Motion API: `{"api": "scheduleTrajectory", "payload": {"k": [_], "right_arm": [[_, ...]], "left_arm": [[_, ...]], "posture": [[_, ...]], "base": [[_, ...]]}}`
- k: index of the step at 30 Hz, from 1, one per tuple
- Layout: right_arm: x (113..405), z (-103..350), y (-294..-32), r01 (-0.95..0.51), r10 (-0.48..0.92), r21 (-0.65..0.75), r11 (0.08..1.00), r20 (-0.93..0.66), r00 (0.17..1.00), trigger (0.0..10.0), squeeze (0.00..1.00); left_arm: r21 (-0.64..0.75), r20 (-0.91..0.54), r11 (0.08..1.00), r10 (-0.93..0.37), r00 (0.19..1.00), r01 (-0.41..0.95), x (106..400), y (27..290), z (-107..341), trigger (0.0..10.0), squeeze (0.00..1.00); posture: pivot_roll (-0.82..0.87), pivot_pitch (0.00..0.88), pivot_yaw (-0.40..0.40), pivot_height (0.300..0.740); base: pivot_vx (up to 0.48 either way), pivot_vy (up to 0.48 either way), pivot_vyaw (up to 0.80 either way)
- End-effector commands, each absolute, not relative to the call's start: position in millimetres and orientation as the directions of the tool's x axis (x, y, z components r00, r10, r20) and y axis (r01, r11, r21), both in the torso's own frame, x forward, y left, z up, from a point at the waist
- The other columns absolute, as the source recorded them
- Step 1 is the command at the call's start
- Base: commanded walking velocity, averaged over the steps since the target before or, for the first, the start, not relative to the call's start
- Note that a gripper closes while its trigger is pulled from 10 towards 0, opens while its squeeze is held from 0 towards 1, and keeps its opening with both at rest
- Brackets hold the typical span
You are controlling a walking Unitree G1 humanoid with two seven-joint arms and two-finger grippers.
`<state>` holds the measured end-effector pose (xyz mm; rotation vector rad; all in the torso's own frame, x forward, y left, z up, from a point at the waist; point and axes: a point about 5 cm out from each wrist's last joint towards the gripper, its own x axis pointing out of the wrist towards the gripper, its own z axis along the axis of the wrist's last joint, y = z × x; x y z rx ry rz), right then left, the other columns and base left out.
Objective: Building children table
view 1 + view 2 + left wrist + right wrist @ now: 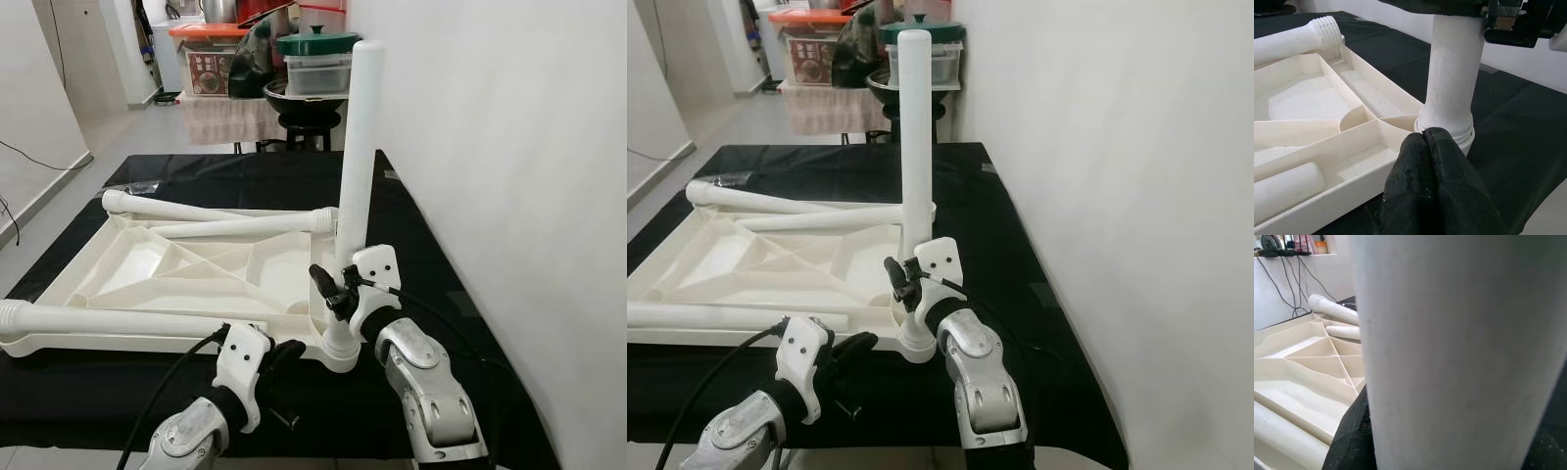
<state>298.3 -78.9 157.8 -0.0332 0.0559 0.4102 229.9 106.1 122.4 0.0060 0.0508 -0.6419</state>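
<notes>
- On the black-covered counter [431,284] by the white wall, the white plastic tabletop [186,269] lies upside down, ribbed underside facing up.
- One table leg [355,176] stands upright in the near corner socket [338,352] on the robot's right side, straight as a post.
- Right gripper [338,284] is clamped around that upright leg low down, just above the socket; the right wrist view has the leg's white barrel right up against the lens, with a black finger [1349,440] pressed to it.
- Left gripper [1425,147] is down at the base of the same leg, its two black fingers pressed together, tips short of the socket collar; it holds nothing.
- Three more legs lie loose on the tabletop: one long leg [108,321] across the near edge, one threaded-end leg [162,207] at the far side, and another [245,225] just beside it, reaching toward the upright leg.
- Beyond the counter, stacked storage boxes [208,59] and a green-lidded pot [315,43] crowd a table with a towel draped on it.
</notes>
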Motion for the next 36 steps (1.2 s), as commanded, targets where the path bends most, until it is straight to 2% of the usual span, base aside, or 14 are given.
{"api": "scheduleTrajectory", "payload": {"k": [1, 2, 9, 10, 15, 16, 17, 18, 19, 20, 23, 28, 29, 36], "right_arm": [[293, 119, -89, -0.342, 0.333, 0.007, 0.94, -0.257, 0.907, 10.0, 0.15], [292, 120, -89, -0.347, 0.342, 0.025, 0.937, -0.253, 0.905, 10.0, 1.0], [297, 139, -80, -0.459, 0.465, 0.075, 0.885, -0.155, 0.872, 10.0, 1.0], [302, 150, -78, -0.544, 0.551, 0.09, 0.834, -0.096, 0.829, 10.0, 1.0], [309, 157, -81, -0.613, 0.616, 0.062, 0.788, -0.06, 0.785, 10.0, 1.0], [314, 162, -85, -0.687, 0.688, 0.05, 0.725, -0.041, 0.724, 10.0, 0.0], [318, 168, -90, -0.771, 0.771, 0.011, 0.637, -0.036, 0.636, 10.0, 0.0], [318, 168, -90, -0.771, 0.771, 0.011, 0.637, -0.036, 0.636, 10.0, 0.0], [324, 172, -99, -0.908, 0.9, -0.089, 0.41, -0.117, 0.419, 10.0, 0.0], [324, 172, -99, -0.908, 0.9, -0.089, 0.41, -0.117, 0.419, 10.0, 0.0], [329, 177, -105, -0.943, 0.93, -0.118, 0.312, -0.165, 0.328, 10.0, 0.0], [339, 185, -107, -0.951, 0.939, -0.103, 0.291, -0.159, 0.304, 10.0, 0.0], [343, 188, -109, -0.958, 0.947, -0.084, 0.272, -0.153, 0.283, 0.5, 0.0], [348, 192, -113, -0.97, 0.961, -0.056, 0.236, -0.136, 0.242, 0.0, 0.0]], "left_arm": [[-0.017, -0.077, 0.802, -0.596, 0.799, 0.597, 231, 108, 117, 10.0, 0.0], [-0.018, -0.078, 0.802, -0.597, 0.799, 0.597, 231, 107, 117, 10.0, 0.0], [-0.02, -0.078, 0.802, -0.596, 0.799, 0.597, 231, 106, 116, 10.0, 0.0], [-0.022, -0.078, 0.802, -0.596, 0.799, 0.597, 231, 105, 116, 10.0, 0.0], [-0.023, -0.078, 0.802, -0.596, 0.799, 0.597, 232, 105, 115, 10.0, 0.0], [-0.025, -0.078, 0.802, -0.597, 0.799, 0.597, 232, 104, 115, 10.0, 0.0], [-0.027, -0.078, 0.802, -0.597, 0.799, 0.597, 233, 103, 114, 10.0, 0.0], [-0.027, -0.078, 0.802, -0.597, 0.799, 0.597, 233, 103, 114, 10.0, 0.0], [-0.03, -0.078, 0.801, -0.598, 0.798, 0.597, 234, 101, 113, 10.0, 0.0], [-0.03, -0.078, 0.801, -0.598, 0.798, 0.597, 234, 101, 113, 10.0, 0.0], [-0.032, -0.078, 0.801, -0.599, 0.797, 0.598, 234, 101, 113, 10.0, 0.0], [-0.033, -0.077, 0.8, -0.599, 0.797, 0.599, 235, 99, 113, 10.0, 0.0], [-0.033, -0.077, 0.8, -0.599, 0.797, 0.599, 235, 99, 113, 10.0, 0.0], [-0.034, -0.077, 0.799, -0.601, 0.796, 0.6, 236, 97, 112, 10.0, 0.0]], "posture": [[0.07, 0.015, -0.024, 0.74], [0.07, 0.013, -0.025, 0.74], [0.07, 0.003, -0.03, 0.74], [0.07, 0.0, -0.034, 0.74], [0.07, 0.0, -0.037, 0.74], [0.08, 0.0, -0.047, 0.74], [0.09, 0.0, -0.05, 0.74], [0.09, 0.0, -0.05, 0.74], [0.09, 0.0, -0.052, 0.74], [0.09, 0.0, -0.052, 0.74], [0.09, 0.0, -0.056, 0.74], [0.1, 0.0, -0.062, 0.74], [0.11, 0.0, -0.064, 0.74], [0.11, 0.0, -0.065, 0.74]], "base": [[0.0, 0.0, 0.0], [0.0, 0.0, 0.0], [0.0, 0.0, 0.0], [0.0, 0.0, 0.0], [0.0, 0.0, 0.0], [0.0, 0.0, 0.0], [0.0, 0.0, 0.0], [0.0, 0.0, 0.0], [0.0, 0.0, 0.0], [0.0, 0.0, 0.0], [0.0, 0.0, 0.0], [0.0, 0.0, 0.0], [0.0, 0.0, 0.0], [0.0, 0.0, 0.0]]}}
